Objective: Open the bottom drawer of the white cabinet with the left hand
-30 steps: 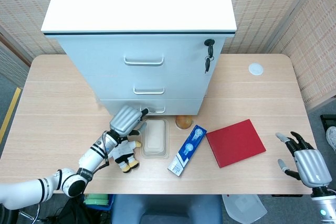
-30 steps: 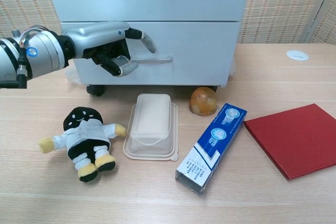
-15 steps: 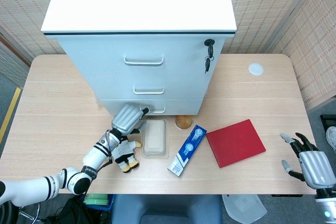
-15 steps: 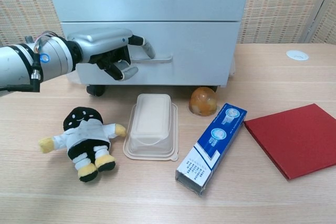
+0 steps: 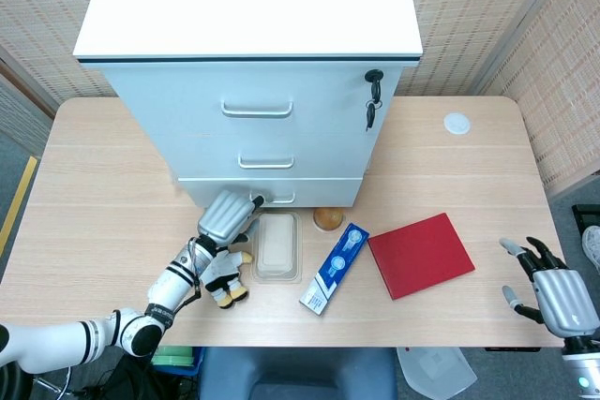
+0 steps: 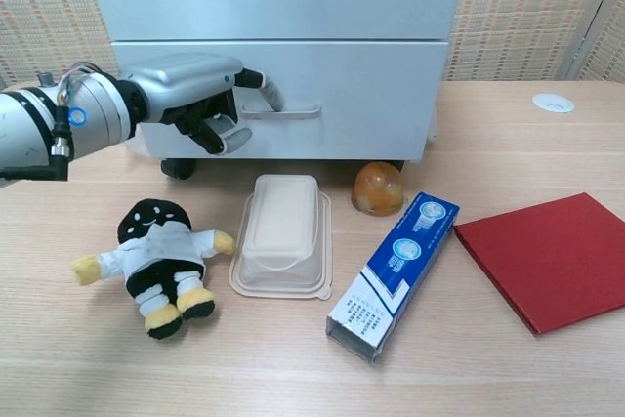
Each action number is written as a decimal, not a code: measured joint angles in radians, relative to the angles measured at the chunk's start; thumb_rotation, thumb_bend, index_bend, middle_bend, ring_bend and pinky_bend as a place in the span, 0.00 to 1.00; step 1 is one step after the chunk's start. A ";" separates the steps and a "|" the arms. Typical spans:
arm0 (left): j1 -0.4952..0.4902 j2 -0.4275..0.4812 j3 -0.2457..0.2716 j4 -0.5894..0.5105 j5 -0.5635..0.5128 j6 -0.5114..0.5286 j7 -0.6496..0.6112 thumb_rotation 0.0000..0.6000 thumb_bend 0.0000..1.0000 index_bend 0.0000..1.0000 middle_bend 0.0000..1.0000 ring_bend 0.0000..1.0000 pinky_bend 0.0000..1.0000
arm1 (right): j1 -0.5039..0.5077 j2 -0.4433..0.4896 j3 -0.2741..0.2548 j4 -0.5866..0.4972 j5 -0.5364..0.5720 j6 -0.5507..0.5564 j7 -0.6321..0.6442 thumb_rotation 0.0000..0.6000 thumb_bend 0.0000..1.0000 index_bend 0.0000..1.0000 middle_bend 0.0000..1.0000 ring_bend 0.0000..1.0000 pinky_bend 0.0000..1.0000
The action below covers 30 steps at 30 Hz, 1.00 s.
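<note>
White cabinet (image 5: 253, 91) stands at the desk's (image 5: 94, 185) rear edge; its bottom drawer (image 6: 342, 100) is shut, front flush. Before it lie a plush toy (image 6: 156, 261), plastic container (image 6: 283, 236) and blue box (image 6: 395, 261), crowding the pull path. Left robot hand (image 6: 200, 95) has fingers curled at the drawer handle (image 6: 288, 111); grip cannot be confirmed. Right robot hand (image 5: 548, 283) hangs beyond the desk's right front corner, fingers apart, holding nothing.

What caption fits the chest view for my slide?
Left hand hooks its fingers at the bottom drawer handle, drawer not yet open.
</note>
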 measured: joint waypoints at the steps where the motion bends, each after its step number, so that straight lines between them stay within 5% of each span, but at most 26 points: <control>1: -0.001 -0.002 0.000 -0.001 -0.006 0.001 0.003 1.00 0.50 0.24 0.91 0.98 0.99 | -0.001 0.000 0.000 0.000 -0.001 0.001 0.000 1.00 0.31 0.16 0.28 0.24 0.32; 30: 0.031 -0.001 0.054 -0.125 -0.056 0.122 0.152 1.00 0.50 0.25 0.91 0.98 0.99 | -0.005 0.001 0.000 -0.005 0.001 -0.004 -0.008 1.00 0.31 0.16 0.28 0.24 0.32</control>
